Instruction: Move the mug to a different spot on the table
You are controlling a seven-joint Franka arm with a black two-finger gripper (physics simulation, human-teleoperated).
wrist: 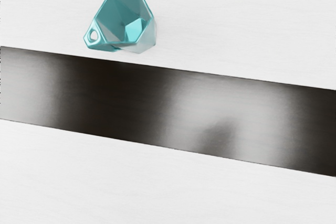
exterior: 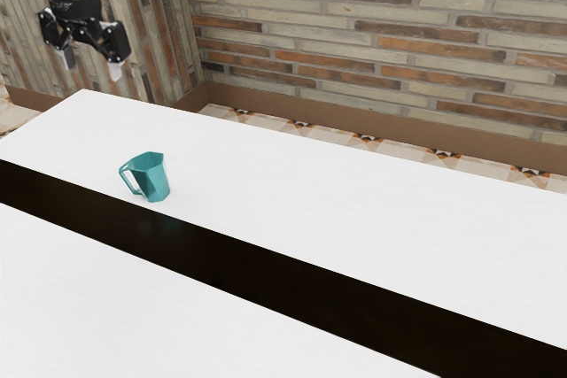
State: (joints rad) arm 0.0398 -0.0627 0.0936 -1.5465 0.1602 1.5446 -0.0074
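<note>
One teal faceted mug (exterior: 146, 176) on the white table (exterior: 372, 192), upright, open side up, nothing in it that can be seen. Handle points toward the exterior view's left. Mug base sits right at the edge of the dark band (exterior: 266, 272) that runs across the table top; whether it touches the band can't be told.

Claw (exterior: 91, 57) is high up at the exterior view's upper left, in front of the brick wall (exterior: 372, 33), pointing down. Fingers spread apart, nothing between them, nothing gripped. Mug is far below the claw and a bit toward the exterior view's right of it, well apart, no contact. Air only between claw and table.

Wrist view: looks down from the hand onto the table (wrist: 236, 9). Mug (wrist: 123, 22) seen from above, angular rim and inner facets visible, small handle loop sticking out on one side. It stands on the white part, its lower body just at the edge of the dark band (wrist: 184, 103). More white table surface lies on the other side of the band from the mug.

Patterned tiled floor (exterior: 354, 139) shows between the table's far edge and the wall, beyond the mug from the claw's side.
</note>
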